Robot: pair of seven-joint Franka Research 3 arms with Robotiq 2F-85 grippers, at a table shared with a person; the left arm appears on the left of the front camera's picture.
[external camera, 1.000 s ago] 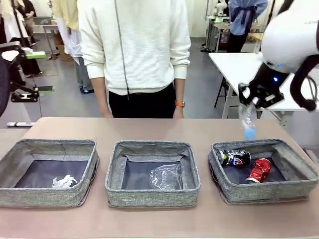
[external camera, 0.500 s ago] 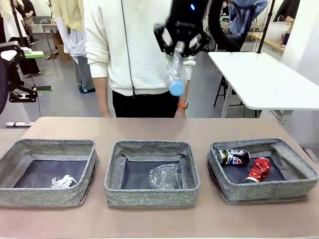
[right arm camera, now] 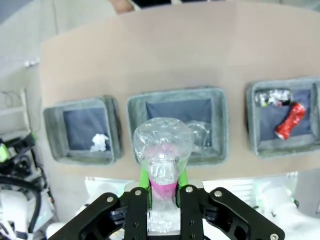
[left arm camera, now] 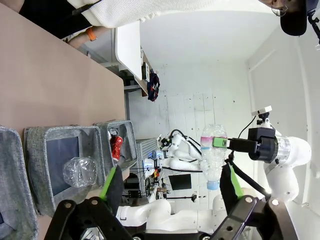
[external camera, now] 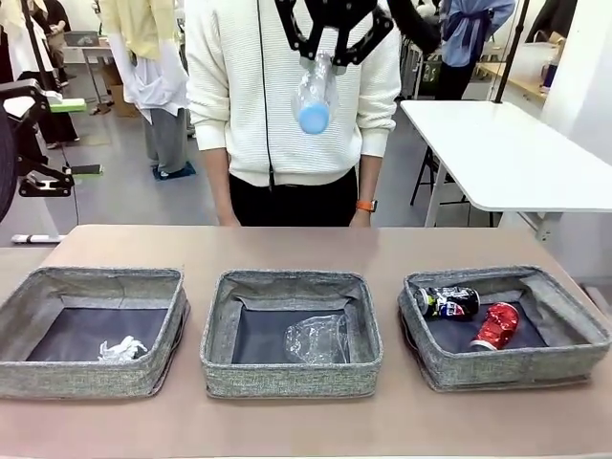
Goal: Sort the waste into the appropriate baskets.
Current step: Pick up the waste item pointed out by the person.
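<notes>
High over the middle basket, my right gripper [external camera: 330,46] is shut on a small clear bottle [external camera: 314,94] that is held level with its blue cap toward me. In the right wrist view the bottle [right arm camera: 162,145] sits between the green pads [right arm camera: 145,176], above the middle basket [right arm camera: 176,102]. Three grey baskets stand in a row. The left one [external camera: 96,378] holds a white paper wad [external camera: 121,349], the middle one [external camera: 292,378] a clear plastic cup [external camera: 317,339], and the right one [external camera: 507,368] a dark can [external camera: 448,302] and a red can [external camera: 495,326]. My left gripper [external camera: 72,139] stands open at the left edge, holding nothing.
A person in a white sweater [external camera: 287,96] stands at the table's far side, right behind the raised bottle. A white table [external camera: 507,153] stands at the back right. Bare brown tabletop [external camera: 306,249] runs behind the baskets.
My right gripper has carried the bottle from above the right basket up and to the left, to high over the middle. The left gripper and the baskets' contents have not moved.
</notes>
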